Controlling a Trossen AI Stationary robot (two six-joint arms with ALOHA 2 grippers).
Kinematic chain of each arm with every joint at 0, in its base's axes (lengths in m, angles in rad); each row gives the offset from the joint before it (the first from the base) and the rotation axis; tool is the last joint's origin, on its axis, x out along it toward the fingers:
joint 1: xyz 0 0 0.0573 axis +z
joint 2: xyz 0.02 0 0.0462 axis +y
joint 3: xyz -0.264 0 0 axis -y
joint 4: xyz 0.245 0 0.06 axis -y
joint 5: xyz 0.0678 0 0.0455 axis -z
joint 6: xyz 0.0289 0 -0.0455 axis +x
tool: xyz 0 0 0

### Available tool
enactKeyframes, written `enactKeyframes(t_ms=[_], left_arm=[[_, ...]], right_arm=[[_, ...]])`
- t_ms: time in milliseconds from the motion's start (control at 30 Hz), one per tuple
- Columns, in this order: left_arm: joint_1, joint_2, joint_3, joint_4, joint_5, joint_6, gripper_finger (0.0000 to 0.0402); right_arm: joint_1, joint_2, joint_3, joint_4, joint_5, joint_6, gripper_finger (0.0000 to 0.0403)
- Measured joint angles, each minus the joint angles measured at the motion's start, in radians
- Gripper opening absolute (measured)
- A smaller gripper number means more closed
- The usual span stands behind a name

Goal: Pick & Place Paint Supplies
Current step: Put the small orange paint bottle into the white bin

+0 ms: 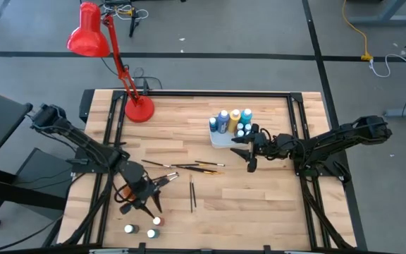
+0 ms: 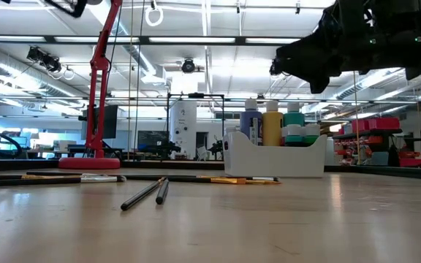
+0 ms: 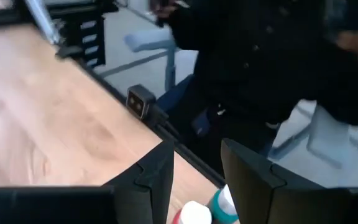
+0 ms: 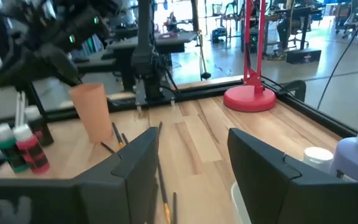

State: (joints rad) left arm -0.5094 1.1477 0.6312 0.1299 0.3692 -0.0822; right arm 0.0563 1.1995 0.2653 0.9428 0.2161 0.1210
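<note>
Red bottle (image 3: 188,214) below parted left fingers (image 3: 151,183)

**Table layout: tray at the back right, bottles at the front left**

The tray (image 1: 220,139) sits on the table (image 1: 259,197) toward its back right, with several paint bottles (image 1: 234,120) standing upright in it. The lamp (image 1: 139,108) has its base at the back left of the table. Paintbrushes (image 1: 192,166) lie scattered across the middle, between lamp and tray but nearer the front. Two more brushes (image 1: 192,195) lie side by side further forward. A small group of bottles (image 1: 144,228) stands near the front left edge, with the cup (image 4: 92,112) close behind them.
</note>
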Motion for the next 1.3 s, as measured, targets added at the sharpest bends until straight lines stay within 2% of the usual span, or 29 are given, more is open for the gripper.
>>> enactKeyframes(t_ms=[133, 300, 400, 567, 633, 833, 967, 1133, 1300], left_arm=[[-0.011, 0.0, 0.001, -0.003, -0.097, -0.118, 0.0144], [-0.052, 0.0, 0.027, -0.02, -0.195, -0.064, 0.0144], [-0.088, 0.0, 0.067, -0.039, -0.253, -0.026, 0.0144], [-0.126, 0.043, 0.176, -0.191, -0.477, -0.069, 0.0151], [-0.132, 0.071, 0.24, -0.272, -0.517, -0.102, 0.0158], [-0.134, 0.228, 0.478, -0.584, -0.528, -0.206, 0.0186], [-0.135, 0.345, 0.613, -0.77, -0.526, -0.335, 0.0204], [-0.137, 0.462, 0.704, -0.86, -0.487, -0.607, 0.0218], [-0.138, 0.519, 0.711, -0.875, -0.394, -0.844, 0.022]], right_arm=[[0.0, 0.0, 0.0, 0.045, -0.027, 0.029, 0.0197], [0.002, 0.0, 0.0, 0.132, -0.137, 0.067, 0.0197], [0.013, 0.0, 0.014, 0.137, -0.147, 0.079, 0.0197], [0.024, 0.0, 0.037, 0.132, -0.147, 0.029, 0.0197], [0.024, 0.0, 0.045, 0.132, -0.149, 0.013, 0.0197], [0.024, 0.0, 0.05, 0.133, -0.153, -0.029, 0.0197], [0.024, 0.0, 0.05, 0.134, -0.153, -0.059, 0.0197], [0.024, 0.0, 0.051, 0.122, -0.154, -0.084, 0.0197], [0.024, 0.0, 0.051, 0.09, -0.154, -0.104, 0.0197]])
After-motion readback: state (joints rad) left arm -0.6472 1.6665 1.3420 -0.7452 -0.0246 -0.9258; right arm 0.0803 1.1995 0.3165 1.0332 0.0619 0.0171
